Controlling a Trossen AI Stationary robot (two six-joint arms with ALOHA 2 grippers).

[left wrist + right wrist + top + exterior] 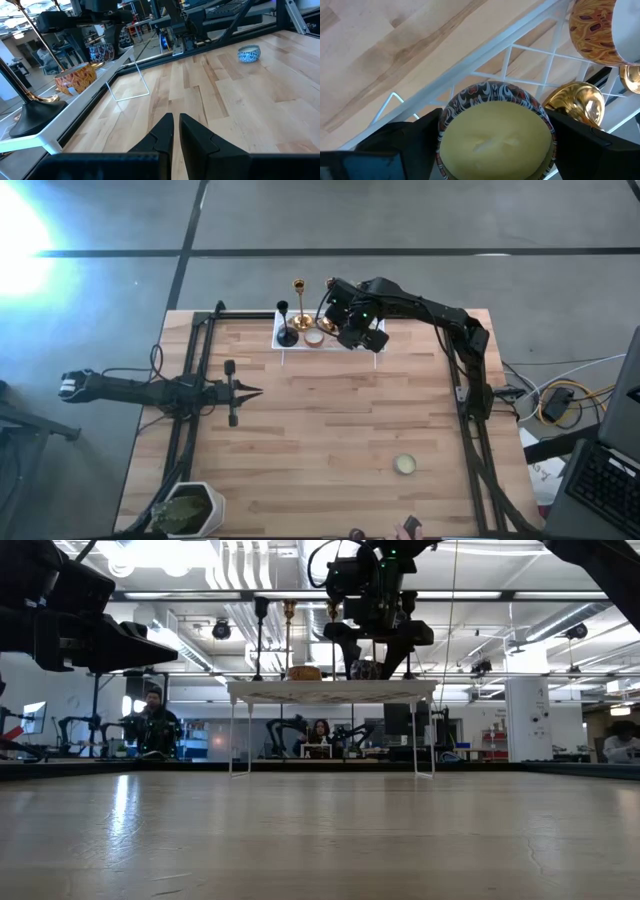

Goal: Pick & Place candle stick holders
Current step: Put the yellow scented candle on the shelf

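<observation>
A white lattice tray [285,345] stands at the table's far middle. On it are a black candle stick holder [287,332], two tall gold ones [300,308] [328,305] and a low cup with an orange pattern [314,337]. My right gripper [352,332] is over the tray's right part, open around a low round cup with a patterned wall and a cream top [495,132]. Another low cup [404,465] sits on the table near the right front. My left gripper [250,391] is shut and empty at the table's left middle. My right gripper is open around the cup, at two opposite sides of its round wall [447,112], one finger [405,142] on each side. The fingers come from above, pointing down. The cup stays upright, top up, over the tray's lattice [520,57]; whether its bottom rests on the tray, I cannot tell.
A white pot with a green plant [190,508] stands at the near left corner. Dark frame rails [195,370] run along both sides of the table. A gold base [575,102] and the orange cup [597,30] stand close beside the cream-topped cup.
</observation>
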